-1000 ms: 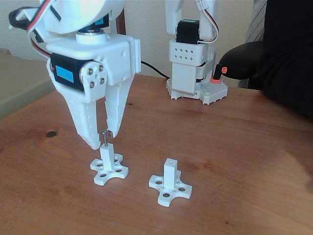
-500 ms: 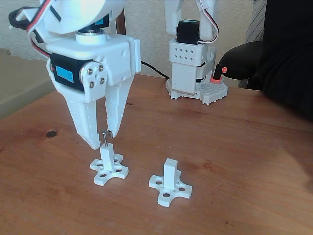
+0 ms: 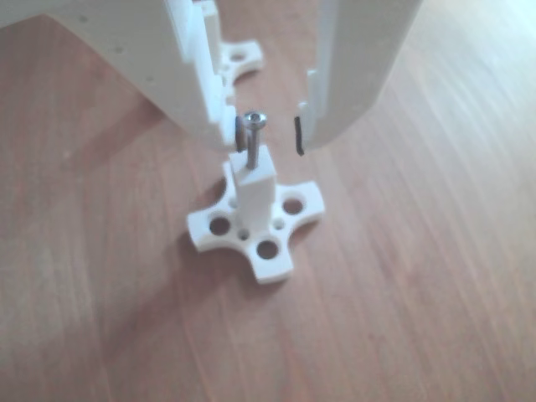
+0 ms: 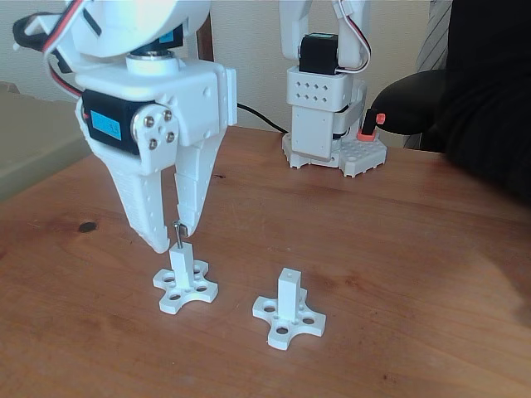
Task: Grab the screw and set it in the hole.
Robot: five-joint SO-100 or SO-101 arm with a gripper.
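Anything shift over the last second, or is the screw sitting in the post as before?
Barely anything. The gripper drifted slightly to the left in the fixed view, jaws open as before, and the screw now leans a little instead of standing straight. It still stands in the left post, with a gap to each finger in the other view. The second post and the table are unchanged.

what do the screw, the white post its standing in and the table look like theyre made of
The screw: metal, apparently, going by its silver-grey glint. The white post: matte plastic, possibly printed, though too blurred to confirm. The table: wood or wood-look laminate, showing reddish-brown grain streaks with a dull sheen.
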